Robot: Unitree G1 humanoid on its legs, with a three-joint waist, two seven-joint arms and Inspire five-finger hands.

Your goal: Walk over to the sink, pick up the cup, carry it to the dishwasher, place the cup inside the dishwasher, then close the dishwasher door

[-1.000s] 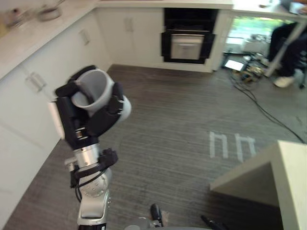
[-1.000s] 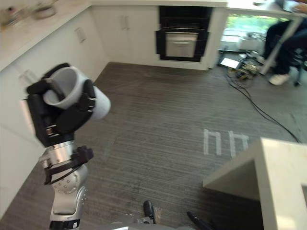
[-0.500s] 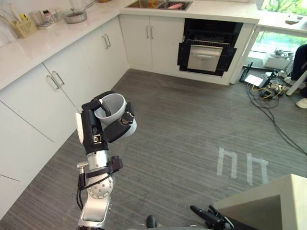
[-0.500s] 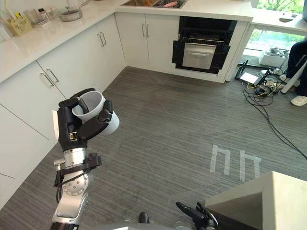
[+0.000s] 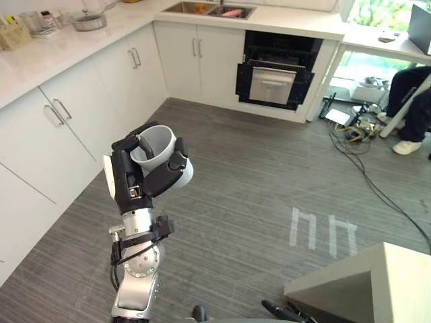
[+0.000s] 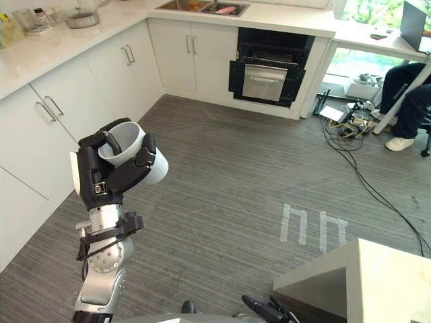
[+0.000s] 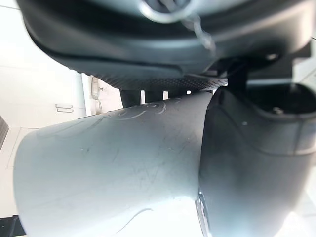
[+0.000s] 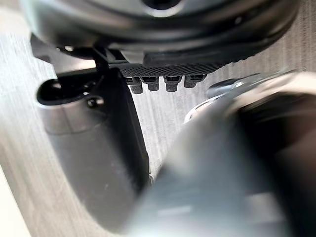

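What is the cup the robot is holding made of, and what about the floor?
The cup in the left hand looks like pale grey plastic, though ceramic is possible: its matt wall shows fine scratches in the left wrist view. The floor looks like grey wood-look vinyl or laminate, going by its long streaky grain; which one is hard to tell.

The left forearm reaches forward, tipped slightly up, and the left hand [image 5: 133, 183] has its fingers curled round a white cup [image 5: 160, 142]. The right hand [image 6: 264, 307] sits low, fingers loosely straight.
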